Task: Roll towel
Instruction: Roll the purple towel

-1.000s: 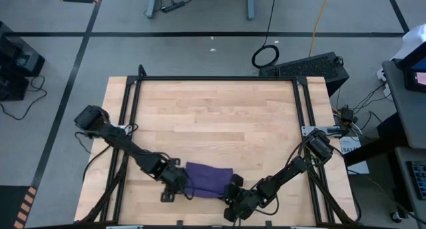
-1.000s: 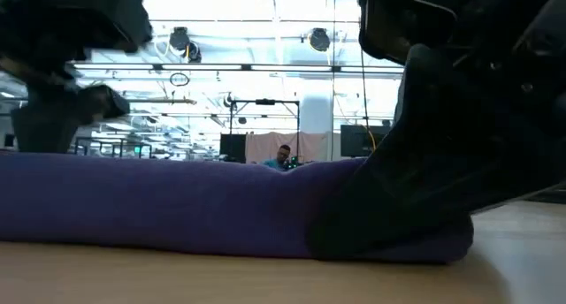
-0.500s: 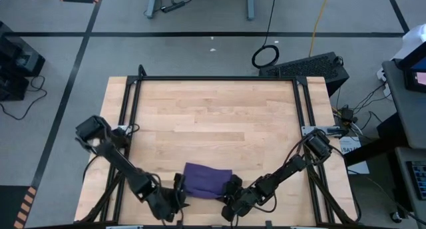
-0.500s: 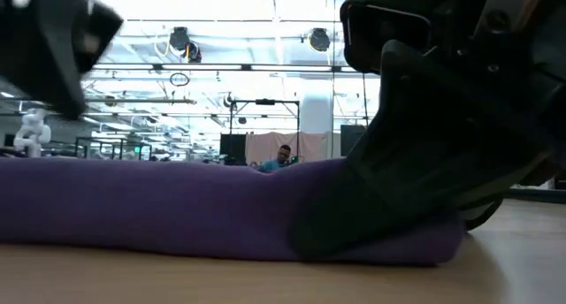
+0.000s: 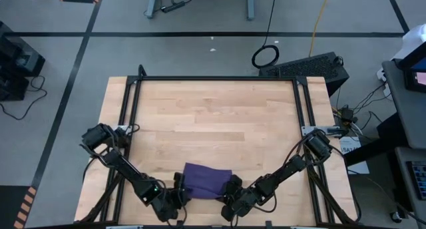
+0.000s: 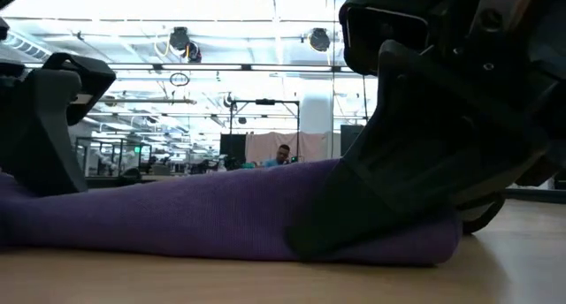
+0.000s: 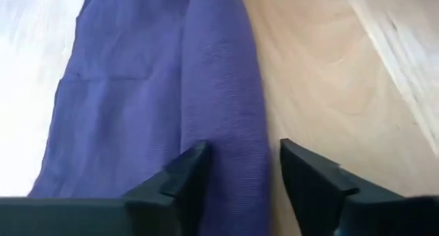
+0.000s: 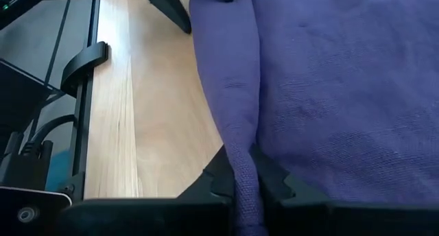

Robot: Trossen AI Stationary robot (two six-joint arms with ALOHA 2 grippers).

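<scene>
Towel (image 5: 207, 180): purple cloth, folded into a short band, lying flat on the wooden tabletop (image 5: 213, 116) near its front edge, about midway across. One long edge is doubled over into a thick fold, seen in both wrist views.

Left end effector (image 7: 240, 171): low at the towel's left end. Fingers (image 7: 182, 174) apart, straddling the thick fold, one on the cloth and one (image 7: 309, 178) over bare wood just beside it. The fingers have not closed on the cloth.

Right end effector (image 8: 243, 175): low at the towel's right end, fingers together and clamped on the folded edge, cloth pinched between the tips. In the low view its dark body presses the cloth down at that end.

Room beyond the tabletop: bright ceiling lights, a person (image 6: 283, 154) far off.
</scene>
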